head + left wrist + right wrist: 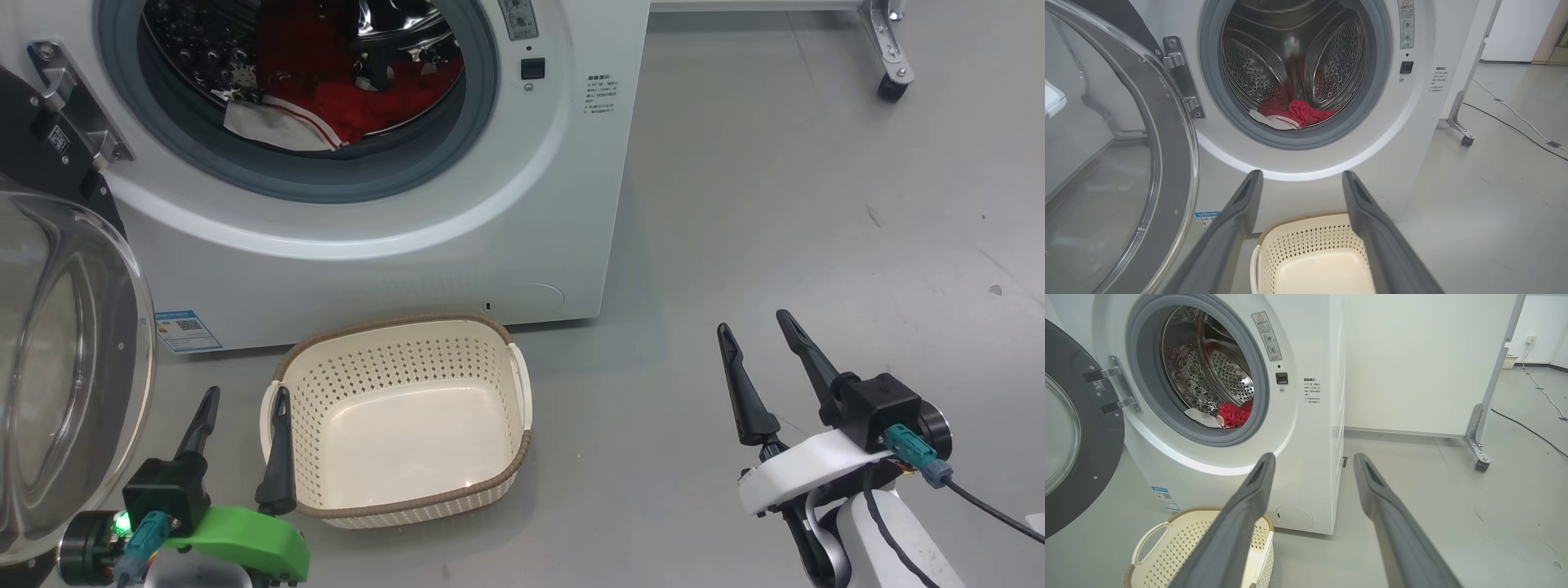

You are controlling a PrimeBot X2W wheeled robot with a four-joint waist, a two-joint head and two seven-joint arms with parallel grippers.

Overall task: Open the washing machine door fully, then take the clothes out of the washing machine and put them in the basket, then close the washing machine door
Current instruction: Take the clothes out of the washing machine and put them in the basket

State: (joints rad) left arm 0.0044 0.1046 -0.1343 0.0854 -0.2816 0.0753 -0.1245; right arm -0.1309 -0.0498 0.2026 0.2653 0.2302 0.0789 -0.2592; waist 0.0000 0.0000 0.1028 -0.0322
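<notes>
Left claw (248, 394) and right claw (753, 322) spread wide, empty; blue sticker (188, 329) print illegible.

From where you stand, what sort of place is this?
Probably a lab or test hall, not a home: a washing machine stands on a bare grey floor beside a white partition on castors.

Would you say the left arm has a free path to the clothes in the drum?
Probably yes: the washing machine door is swung aside, the drum mouth looks unobstructed, and the open left gripper faces the clothes over the basket.
</notes>
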